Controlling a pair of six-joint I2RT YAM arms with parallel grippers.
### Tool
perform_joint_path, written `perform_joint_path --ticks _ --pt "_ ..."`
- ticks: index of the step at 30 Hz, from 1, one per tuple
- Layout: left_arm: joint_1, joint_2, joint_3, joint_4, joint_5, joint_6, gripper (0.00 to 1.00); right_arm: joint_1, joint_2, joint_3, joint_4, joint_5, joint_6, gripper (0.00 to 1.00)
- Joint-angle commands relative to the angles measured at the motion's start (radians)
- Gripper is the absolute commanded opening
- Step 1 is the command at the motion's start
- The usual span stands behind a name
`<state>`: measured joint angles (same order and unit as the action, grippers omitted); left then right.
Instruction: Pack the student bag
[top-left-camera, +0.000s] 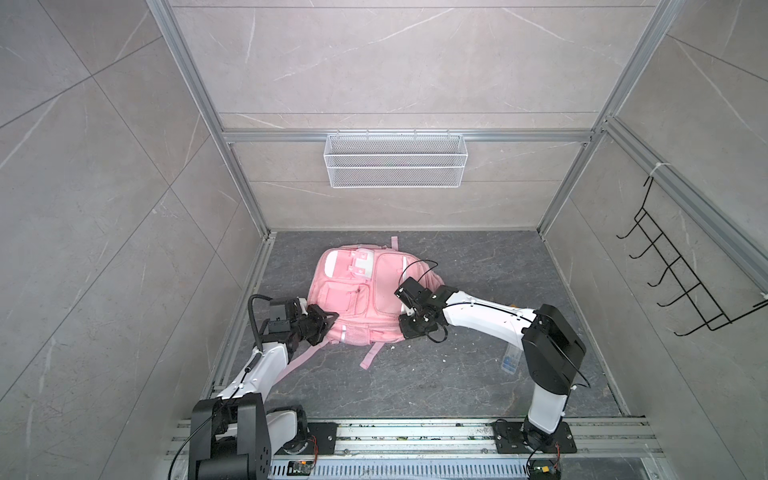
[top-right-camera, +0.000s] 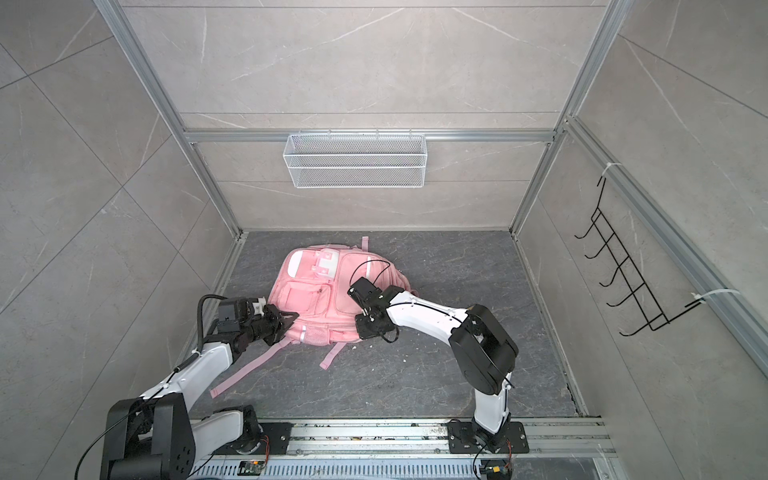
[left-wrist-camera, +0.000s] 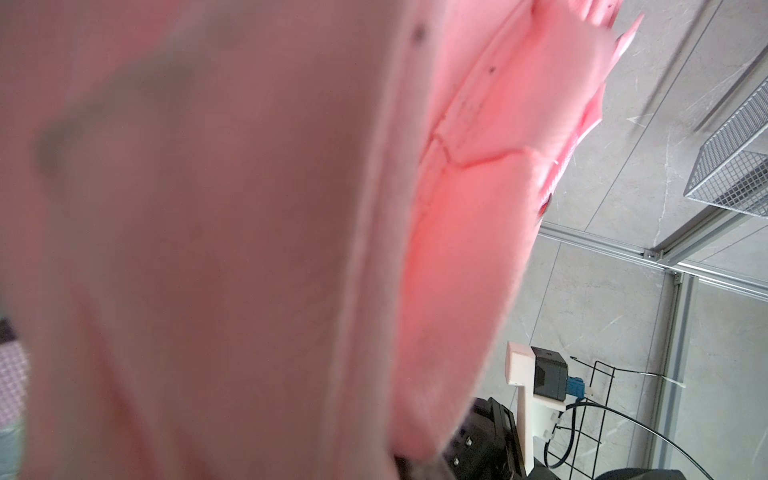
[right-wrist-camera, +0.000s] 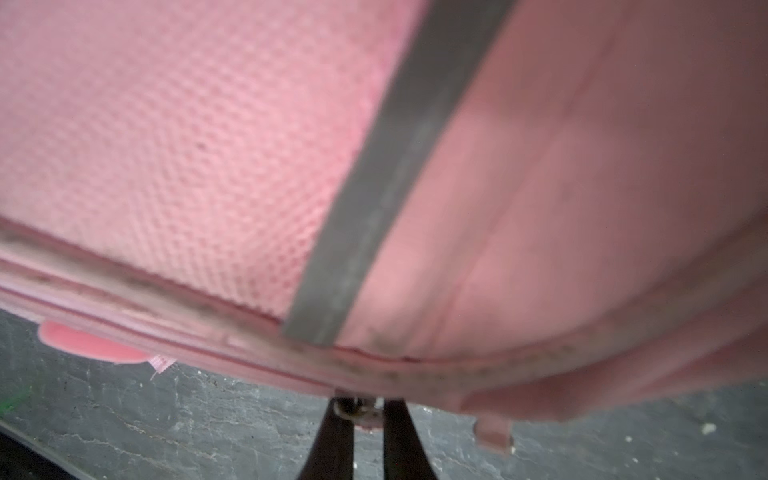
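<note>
Two pink straps (top-left-camera: 370, 354) trail toward 6 o'clock on the dark desk (top-left-camera: 436, 386). Just beyond them, the left pincer (top-left-camera: 330, 321) is closed at the 7 o'clock corner of the student bag (top-left-camera: 353, 291); whether it pinches fabric I cannot tell. At the 5 o'clock corner, the right pincer (right-wrist-camera: 360, 411) is clamped on a zip pull (right-wrist-camera: 351, 408). The bag lies flat, pockets up, toward 10 o'clock from the desk's middle. Its long axis runs 9 to 3, and the white-flapped pocket (top-left-camera: 332, 262) end points to 9.

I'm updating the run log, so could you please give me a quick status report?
Left gripper shut at student bag edge. Right gripper shut on zipper pull. Bag lying front-up on floor, straps loose.
</note>
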<state>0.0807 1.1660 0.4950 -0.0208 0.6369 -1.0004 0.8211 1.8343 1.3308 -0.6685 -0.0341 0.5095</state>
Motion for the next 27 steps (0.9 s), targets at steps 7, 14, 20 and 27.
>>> perform_joint_path --ticks 7,14,20,27 --pt "0.063 0.013 0.033 -0.082 -0.077 0.113 0.0 -0.079 -0.108 -0.092 -0.12 0.121 -0.034 0.0" --pt "0.042 0.013 0.199 -0.313 -0.1 0.256 0.0 -0.026 -0.093 -0.065 -0.066 0.072 -0.106 0.0" --pt "-0.091 -0.072 0.262 -0.495 -0.187 0.271 0.89 0.081 -0.065 0.051 -0.012 0.025 -0.206 0.0" --pt "-0.238 -0.226 0.188 -0.587 -0.204 0.124 0.85 0.157 -0.025 0.115 0.06 -0.085 -0.249 0.0"
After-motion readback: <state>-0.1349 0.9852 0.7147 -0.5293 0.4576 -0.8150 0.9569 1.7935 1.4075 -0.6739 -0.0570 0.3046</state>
